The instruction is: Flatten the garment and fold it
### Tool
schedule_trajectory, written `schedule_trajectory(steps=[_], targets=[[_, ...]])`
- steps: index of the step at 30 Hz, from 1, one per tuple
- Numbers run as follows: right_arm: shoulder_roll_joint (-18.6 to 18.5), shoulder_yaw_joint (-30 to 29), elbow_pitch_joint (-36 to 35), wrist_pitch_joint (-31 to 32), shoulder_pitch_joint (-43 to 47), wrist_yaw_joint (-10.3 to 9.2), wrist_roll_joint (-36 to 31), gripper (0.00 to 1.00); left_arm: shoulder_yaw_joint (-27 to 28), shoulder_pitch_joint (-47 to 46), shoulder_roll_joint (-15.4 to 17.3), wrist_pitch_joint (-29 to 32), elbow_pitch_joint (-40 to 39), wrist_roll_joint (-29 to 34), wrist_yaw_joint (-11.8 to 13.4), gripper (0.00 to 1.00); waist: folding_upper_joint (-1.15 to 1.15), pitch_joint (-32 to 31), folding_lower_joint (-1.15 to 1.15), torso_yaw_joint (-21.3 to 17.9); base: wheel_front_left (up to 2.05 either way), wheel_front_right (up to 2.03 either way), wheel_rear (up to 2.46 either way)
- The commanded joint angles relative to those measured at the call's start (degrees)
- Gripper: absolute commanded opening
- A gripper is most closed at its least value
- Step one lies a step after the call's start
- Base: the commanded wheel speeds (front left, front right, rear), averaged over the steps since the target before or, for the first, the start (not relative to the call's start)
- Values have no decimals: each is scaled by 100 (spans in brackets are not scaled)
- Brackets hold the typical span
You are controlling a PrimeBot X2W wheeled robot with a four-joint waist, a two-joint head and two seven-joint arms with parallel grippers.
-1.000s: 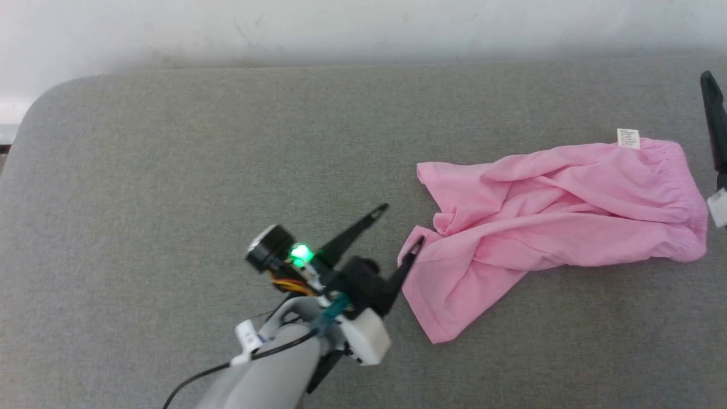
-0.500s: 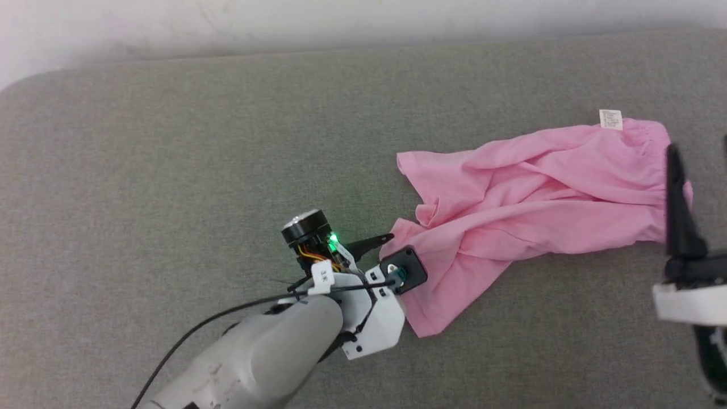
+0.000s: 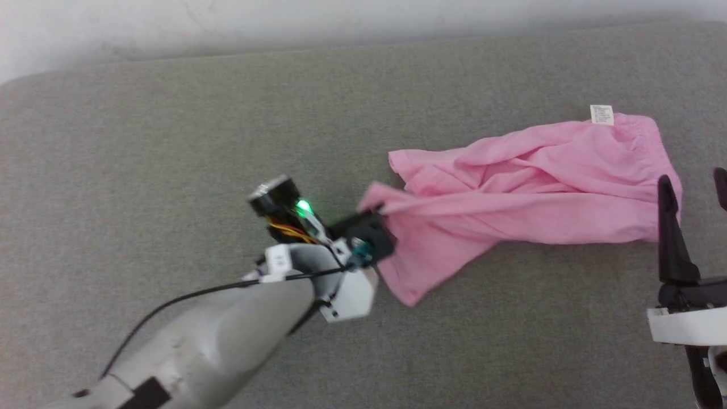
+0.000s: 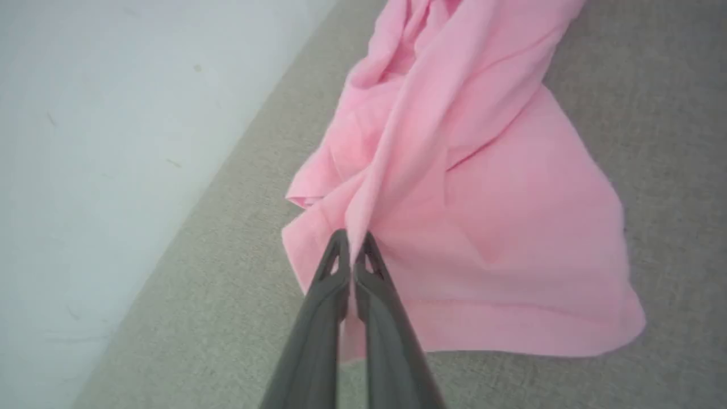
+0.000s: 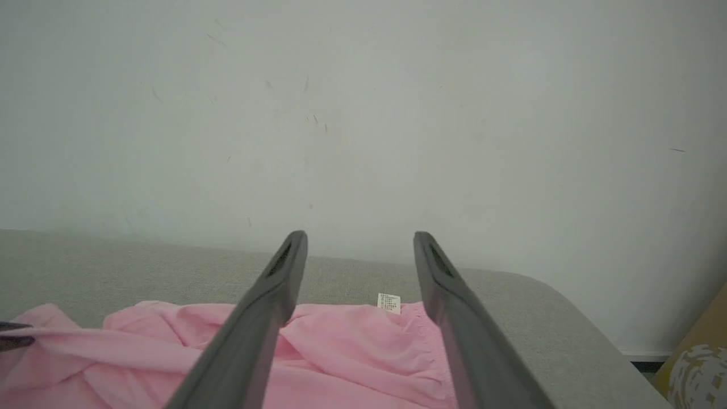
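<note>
Pinching leg end of pink shorts point(image 3: 539, 193), left gripper point(image 4: 352, 243): jaws clamped on fold of cloth, fabric drawn taut toward it. Shorts lie crumpled on right half of grey cushion point(image 3: 199, 130), waistband and white label point(image 3: 602, 114) at far right. Right gripper point(image 5: 359, 236) hovers just beside waistband, jaws wide, holding nothing. Step, as judged: flattening; folding not begun. Next move likely calls for right grip on waistband, then pulling ends apart to smooth wrinkles.

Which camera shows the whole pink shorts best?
The head view: the whole garment lies in it, from above, leg hems to waistband. The left wrist view shows the leg end pinched in the shut left gripper. The right wrist view shows the waistband end and white label beyond the open right gripper.
</note>
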Motion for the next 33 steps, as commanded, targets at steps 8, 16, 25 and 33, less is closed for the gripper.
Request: schedule_trajectory(steps=[8,16,25,33], targets=[[95,-109,44,-26,338,-12,-65,100,707,446,1396,-109,-1428,129,1154,0,0,-406,0,522,0,0,0],[137,-34,208,-29,456,-12,-75,100,745,1998,2058,160,-2130,-403,1750,0,0,-500,0,679,0,0,0],[154,-102,399,-29,609,-12,-79,100,544,3162,1998,274,-2066,-1087,1847,0,0,-563,0,796,0,0,0],[174,-153,503,-30,667,-12,-113,100,810,3145,1900,-136,-2269,-1417,1814,100,0,-705,0,923,0,0,0]])
